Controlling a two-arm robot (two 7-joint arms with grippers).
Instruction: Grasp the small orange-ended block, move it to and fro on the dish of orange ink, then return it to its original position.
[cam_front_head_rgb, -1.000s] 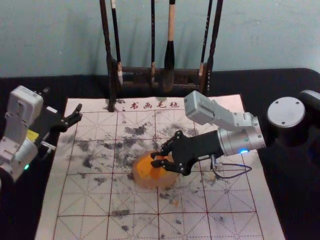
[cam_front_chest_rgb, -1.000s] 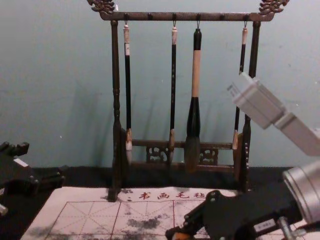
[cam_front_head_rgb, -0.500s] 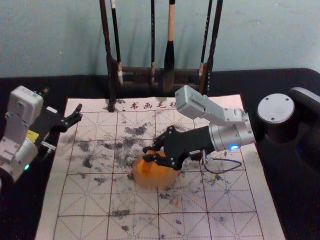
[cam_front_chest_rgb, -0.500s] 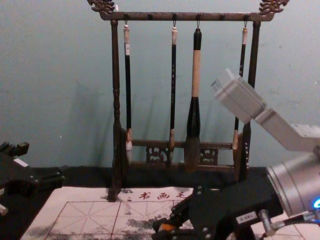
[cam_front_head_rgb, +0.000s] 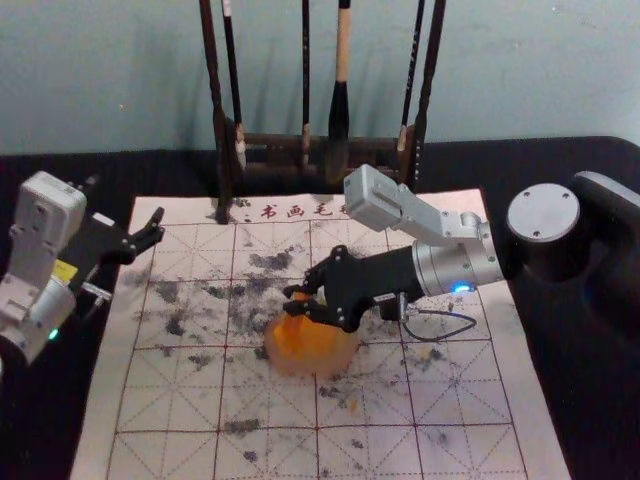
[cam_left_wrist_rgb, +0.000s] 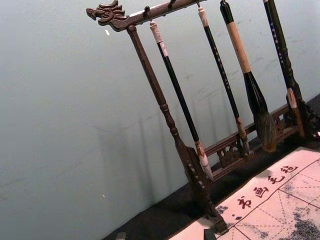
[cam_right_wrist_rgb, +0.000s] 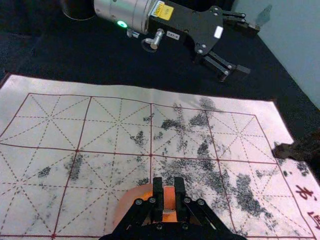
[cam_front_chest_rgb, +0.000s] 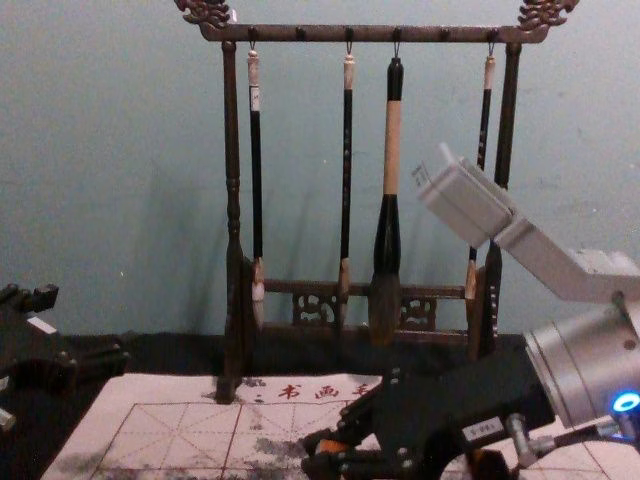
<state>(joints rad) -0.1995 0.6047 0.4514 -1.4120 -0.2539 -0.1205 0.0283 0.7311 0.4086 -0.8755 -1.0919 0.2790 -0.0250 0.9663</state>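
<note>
My right gripper (cam_front_head_rgb: 291, 299) reaches in from the right, over the back left part of the orange ink dish (cam_front_head_rgb: 318, 352). In the right wrist view the right gripper (cam_right_wrist_rgb: 169, 187) is shut on the small block (cam_right_wrist_rgb: 169, 196), one finger on each side, with the dish (cam_right_wrist_rgb: 128, 201) beneath. An orange part of the block (cam_front_chest_rgb: 331, 446) shows at the fingertips in the chest view. Whether the block touches the ink, I cannot tell. My left gripper (cam_front_head_rgb: 150, 238) is parked at the mat's back left corner; its fingertips stand wide apart in the left wrist view (cam_left_wrist_rgb: 165, 235).
A dark wooden rack (cam_front_chest_rgb: 232, 210) holding several hanging brushes stands behind the dish, at the mat's back edge. The gridded calligraphy mat (cam_front_head_rgb: 250, 445), stained with ink, lies under the dish. A wall (cam_front_head_rgb: 520, 70) rises behind the table.
My right gripper has moved leftward and slightly back with the block, from over the dish's middle to its back left part, most of it in the first half second. The left arm has stayed still.
</note>
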